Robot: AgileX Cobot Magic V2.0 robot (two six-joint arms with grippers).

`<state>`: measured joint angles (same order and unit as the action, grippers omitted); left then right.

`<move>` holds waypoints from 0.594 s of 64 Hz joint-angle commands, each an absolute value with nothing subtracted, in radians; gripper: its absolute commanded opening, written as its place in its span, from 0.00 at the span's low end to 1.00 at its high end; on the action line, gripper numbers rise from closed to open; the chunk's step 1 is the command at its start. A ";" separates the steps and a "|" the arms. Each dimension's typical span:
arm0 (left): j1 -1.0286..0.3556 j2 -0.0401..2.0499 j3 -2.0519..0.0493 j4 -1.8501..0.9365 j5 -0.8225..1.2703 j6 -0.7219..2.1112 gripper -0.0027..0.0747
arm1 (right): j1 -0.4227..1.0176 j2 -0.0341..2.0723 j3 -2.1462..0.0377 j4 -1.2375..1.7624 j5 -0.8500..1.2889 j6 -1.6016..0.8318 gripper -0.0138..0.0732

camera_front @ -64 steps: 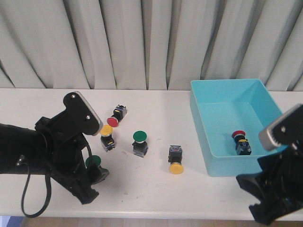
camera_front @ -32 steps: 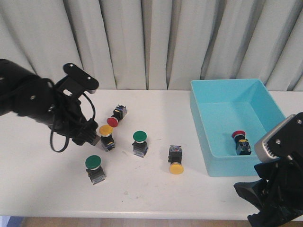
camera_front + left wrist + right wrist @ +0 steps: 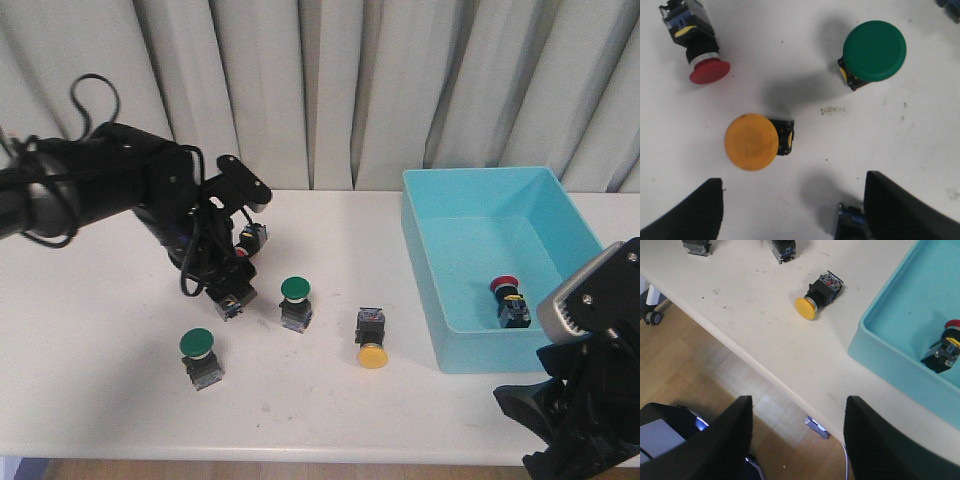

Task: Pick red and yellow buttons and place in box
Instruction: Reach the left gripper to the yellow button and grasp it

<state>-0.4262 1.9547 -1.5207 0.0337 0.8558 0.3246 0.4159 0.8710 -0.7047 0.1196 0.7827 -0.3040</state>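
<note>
Both arms are matte black; the left arm (image 3: 110,185) trails looping black cables, the right arm (image 3: 590,400) carries a grey plate with screws.

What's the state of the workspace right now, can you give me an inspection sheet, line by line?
Surface: white table, lightly scuffed.
Job's things: turquoise box holds one red button. Outside it: yellow button under the left arm, red button beside it, another yellow button lying mid-table.
Clutter: two green buttons.
Grippers: left gripper open above the yellow button; right gripper open, empty, beyond the table's near edge.
Cables: black cable looping over the left arm.
Surroundings: pale curtain behind; wooden floor below.
</note>
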 commanded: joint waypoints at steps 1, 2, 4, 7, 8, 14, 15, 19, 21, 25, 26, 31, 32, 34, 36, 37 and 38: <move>-0.426 1.957 -1.602 0.031 0.859 0.343 0.76 | 0.418 0.866 -0.731 0.126 0.724 -0.314 0.63; -0.426 1.965 -1.611 0.031 0.862 0.344 0.76 | 0.418 0.866 -0.731 0.126 0.724 -0.314 0.63; -0.426 1.981 -1.628 0.036 0.866 0.344 0.76 | 0.418 0.866 -0.731 0.126 0.726 -0.314 0.63; -0.426 2.006 -1.656 0.049 0.876 0.343 0.76 | 0.418 0.866 -0.731 0.126 0.726 -0.314 0.63; -0.426 2.013 -1.664 0.051 0.880 0.343 0.76 | 0.418 0.866 -0.731 0.126 0.726 -0.314 0.63; -0.422 2.054 -1.711 0.058 0.894 0.343 0.76 | 0.418 0.866 -0.731 0.126 0.730 -0.314 0.63; -0.418 2.060 -1.717 0.058 0.896 0.343 0.76 | 0.418 0.866 -0.731 0.126 0.730 -0.314 0.63; -0.413 2.082 -1.742 0.053 0.903 0.343 0.76 | 0.418 0.866 -0.731 0.126 0.731 -0.314 0.63; -0.405 2.091 -1.754 0.053 0.911 0.343 0.76 | 0.418 0.866 -0.731 0.126 0.731 -0.314 0.63; -0.395 2.111 -1.777 0.050 0.923 0.343 0.76 | 0.418 0.866 -0.731 0.126 0.731 -0.314 0.63; -0.392 2.117 -1.781 0.046 0.927 0.343 0.76 | 0.418 0.866 -0.731 0.126 0.731 -0.314 0.63; -0.379 2.140 -1.800 0.044 0.935 0.352 0.76 | 0.418 0.866 -0.731 0.126 0.731 -0.314 0.63; -0.377 2.143 -1.803 0.043 0.935 0.352 0.76 | 0.418 0.866 -0.731 0.126 0.731 -0.314 0.63; -0.377 2.154 -1.807 0.040 0.938 0.352 0.76 | 0.418 0.866 -0.731 0.126 0.731 -0.314 0.63; -0.372 2.160 -1.809 0.035 0.940 0.355 0.76 | 0.418 0.866 -0.731 0.126 0.731 -0.314 0.63; -0.370 2.163 -1.809 0.035 0.941 0.360 0.76 | 0.418 0.866 -0.731 0.126 0.731 -0.314 0.63; -0.369 2.167 -1.807 0.034 0.942 0.364 0.76 | 0.418 0.866 -0.731 0.126 0.731 -0.314 0.63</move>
